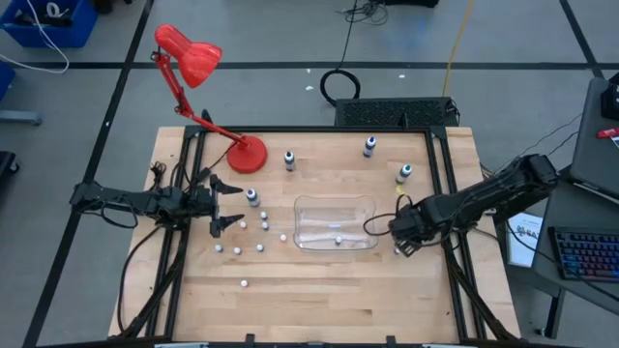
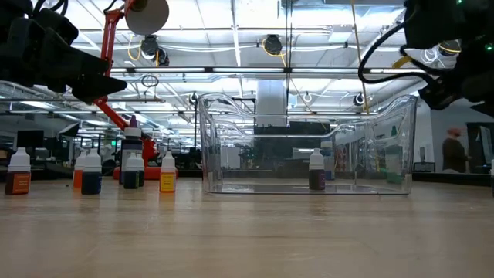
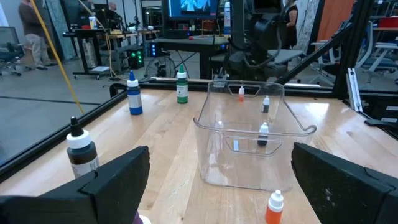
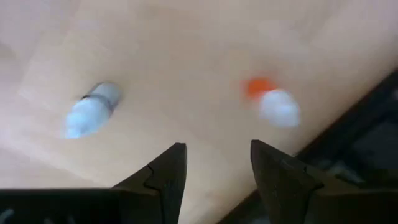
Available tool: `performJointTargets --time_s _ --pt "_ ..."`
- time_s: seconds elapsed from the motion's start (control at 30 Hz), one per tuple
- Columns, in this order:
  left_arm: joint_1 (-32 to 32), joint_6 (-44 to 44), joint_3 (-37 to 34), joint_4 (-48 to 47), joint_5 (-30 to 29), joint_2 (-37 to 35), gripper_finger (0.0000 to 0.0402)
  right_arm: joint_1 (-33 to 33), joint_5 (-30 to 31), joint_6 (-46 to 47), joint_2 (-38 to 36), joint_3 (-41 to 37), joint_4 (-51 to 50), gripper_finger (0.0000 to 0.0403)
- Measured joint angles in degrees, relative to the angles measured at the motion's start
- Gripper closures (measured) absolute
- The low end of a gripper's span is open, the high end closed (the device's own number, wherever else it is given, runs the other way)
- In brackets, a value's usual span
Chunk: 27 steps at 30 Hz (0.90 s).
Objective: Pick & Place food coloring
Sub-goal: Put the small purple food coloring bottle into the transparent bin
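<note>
Bottles of food coloring (image 1: pixel 250 226) lie scattered on the table (image 1: pixel 319 300): roughly seven tiny ones stand loose left of the clear tub (image 1: pixel 335 223), though from above several are only pale dots and the count is unsure. Three taller bottles (image 1: pixel 289 159) stand along the far edge, plus one near the red lamp (image 1: pixel 208 92). One tiny bottle (image 2: pixel 316 171) stands inside the tub. The left gripper (image 1: pixel 224 205) hangs spread wide and empty beside the loose group. The right gripper (image 4: pixel 214 171), fingers apart and holding nothing, hovers over two blurred bottles right of the tub
</note>
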Motion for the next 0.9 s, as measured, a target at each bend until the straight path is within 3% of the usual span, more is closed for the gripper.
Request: performJointTargets --time_s 0.13,0.6,0.9 --pt "0.00 0.00 -0.01 0.02 0.00 0.00 0.0014 0.55 0.88 0.33 -0.08 -1.53 6.16 0.0236" --pt "0.00 -0.01 0.00 -0.06 0.00 0.26 0.0014 0.59 -2.03 0.32 -0.15 -1.97 8.74 0.0236" --pt "0.01 -0.01 -0.01 -0.06 0.00 0.26 0.0014 0.55 -1.46 -0.37 -1.50 2.47 8.92 0.0236"
